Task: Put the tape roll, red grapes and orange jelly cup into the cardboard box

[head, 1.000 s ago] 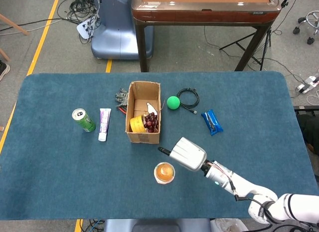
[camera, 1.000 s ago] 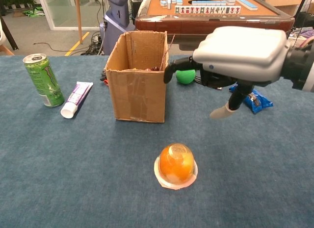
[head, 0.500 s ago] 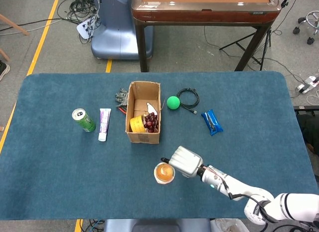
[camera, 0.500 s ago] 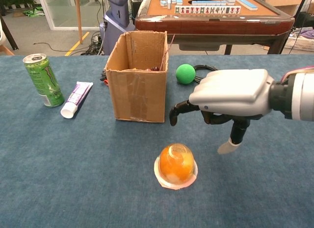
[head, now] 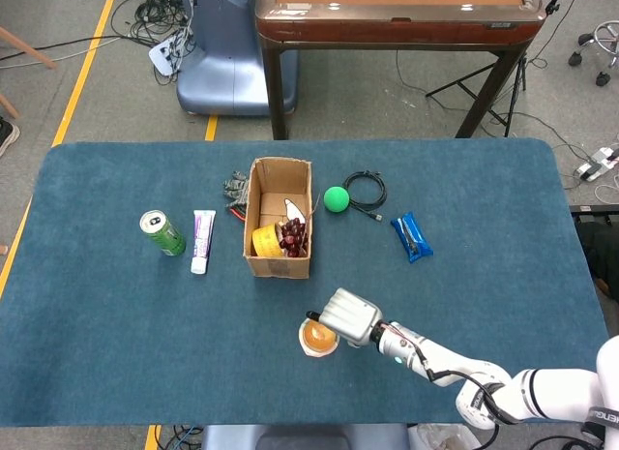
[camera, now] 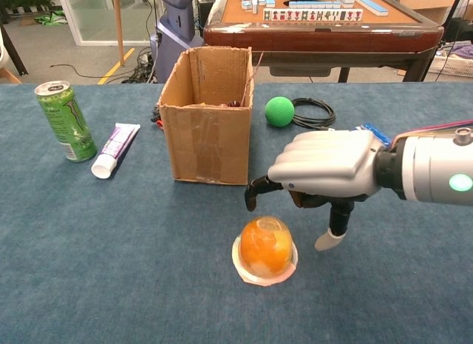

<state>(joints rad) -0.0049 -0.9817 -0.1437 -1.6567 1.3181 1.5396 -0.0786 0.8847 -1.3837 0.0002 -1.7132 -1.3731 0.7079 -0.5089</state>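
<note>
The orange jelly cup (head: 318, 337) (camera: 265, 249) stands dome-up on the blue table, in front of the cardboard box (head: 253, 264) (camera: 209, 137). Inside the box lie a yellow tape roll (head: 263, 241) and red grapes (head: 294, 235). My right hand (head: 348, 316) (camera: 325, 166) hovers just above and to the right of the cup, palm down, fingers apart and curved downward. One dark fingertip (camera: 253, 197) hangs over the cup's far left side and the thumb (camera: 329, 239) points down at its right. The hand holds nothing. My left hand shows in neither view.
A green can (head: 163, 233) (camera: 65, 120) and a toothpaste tube (head: 201, 240) (camera: 115, 149) lie left of the box. A green ball (head: 336, 198) (camera: 279, 111), black cable (head: 366, 191) and blue packet (head: 412, 236) sit to its right. Dark clutter (head: 235, 189) lies left of the box.
My right hand has come down and moved toward me, from beside the box's top to just over the jelly cup. The cup and box have not moved.
</note>
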